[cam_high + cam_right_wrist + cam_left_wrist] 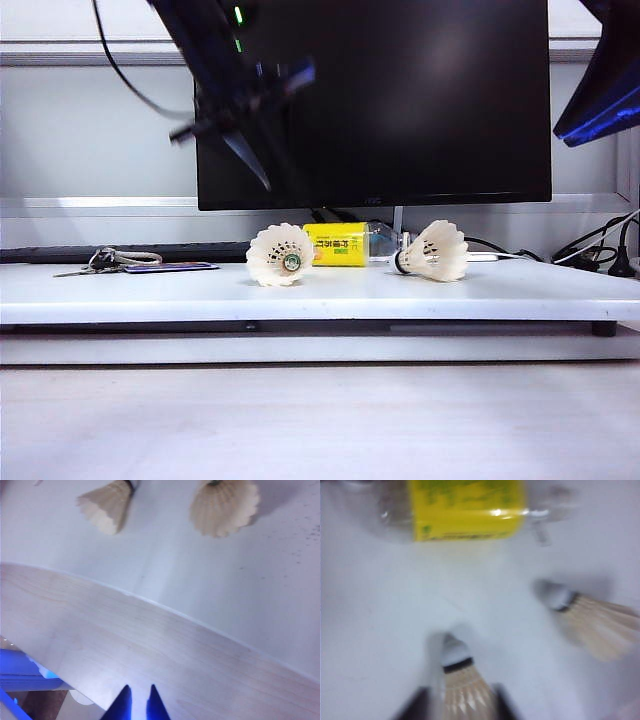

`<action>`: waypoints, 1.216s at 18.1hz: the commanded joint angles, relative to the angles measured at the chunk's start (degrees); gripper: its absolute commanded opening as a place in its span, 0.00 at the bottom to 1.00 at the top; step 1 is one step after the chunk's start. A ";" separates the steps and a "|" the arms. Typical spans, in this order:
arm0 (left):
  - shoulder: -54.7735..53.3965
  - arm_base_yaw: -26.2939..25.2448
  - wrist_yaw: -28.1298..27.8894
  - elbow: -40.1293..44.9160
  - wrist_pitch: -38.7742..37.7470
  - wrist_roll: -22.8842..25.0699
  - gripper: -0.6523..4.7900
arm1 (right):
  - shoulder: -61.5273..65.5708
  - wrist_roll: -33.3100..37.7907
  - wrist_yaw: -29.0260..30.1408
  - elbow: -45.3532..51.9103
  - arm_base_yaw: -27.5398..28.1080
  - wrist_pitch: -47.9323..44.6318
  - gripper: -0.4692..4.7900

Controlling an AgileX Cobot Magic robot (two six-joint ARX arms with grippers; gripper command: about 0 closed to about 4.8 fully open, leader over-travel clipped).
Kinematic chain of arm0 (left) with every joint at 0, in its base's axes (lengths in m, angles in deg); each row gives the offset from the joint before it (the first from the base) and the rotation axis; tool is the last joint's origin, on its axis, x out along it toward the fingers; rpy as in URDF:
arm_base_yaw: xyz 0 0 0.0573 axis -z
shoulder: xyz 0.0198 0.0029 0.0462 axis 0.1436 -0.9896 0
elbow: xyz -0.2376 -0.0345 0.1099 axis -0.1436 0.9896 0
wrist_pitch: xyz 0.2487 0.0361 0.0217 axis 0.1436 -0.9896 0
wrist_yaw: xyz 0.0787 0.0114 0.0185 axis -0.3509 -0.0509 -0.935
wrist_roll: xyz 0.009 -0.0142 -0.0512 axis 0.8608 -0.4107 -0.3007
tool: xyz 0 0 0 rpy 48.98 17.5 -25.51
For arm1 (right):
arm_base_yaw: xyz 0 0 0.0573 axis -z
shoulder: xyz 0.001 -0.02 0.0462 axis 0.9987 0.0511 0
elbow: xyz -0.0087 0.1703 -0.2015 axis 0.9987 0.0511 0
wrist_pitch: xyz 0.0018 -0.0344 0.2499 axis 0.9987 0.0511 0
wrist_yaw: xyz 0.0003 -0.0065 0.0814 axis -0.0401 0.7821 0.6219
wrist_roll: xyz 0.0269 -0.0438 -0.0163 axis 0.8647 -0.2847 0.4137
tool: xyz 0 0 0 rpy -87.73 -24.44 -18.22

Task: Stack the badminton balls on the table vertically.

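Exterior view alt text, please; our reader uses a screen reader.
Two badminton balls lie on their sides on the white table, a yellow-labelled bottle between them, a black monitor behind. The blurred left gripper hangs above the left shuttlecock.

Two white shuttlecocks point(281, 256) point(434, 251) lie sideways, apart, on the table point(300, 292).

The left hand point(240, 105) was smeared by motion in the exterior view, so its jaws could not be read. The left wrist view was blurred throughout; the nearer shuttlecock point(462, 690) was cut off, perhaps between the fingers.
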 commanded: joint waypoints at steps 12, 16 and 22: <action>-9.84 2.34 -4.13 -11.17 -9.40 -2.86 0.41 | 0.24 -1.46 -1.38 -0.35 -0.22 -0.39 0.19; -10.75 2.86 -4.59 -11.17 -10.43 -2.45 0.41 | 0.24 -1.49 -1.27 -0.35 -0.26 -0.37 0.19; -11.69 4.22 -6.16 -11.17 -10.43 -2.47 0.41 | 0.24 -1.51 -1.51 -0.31 -2.05 -0.24 0.19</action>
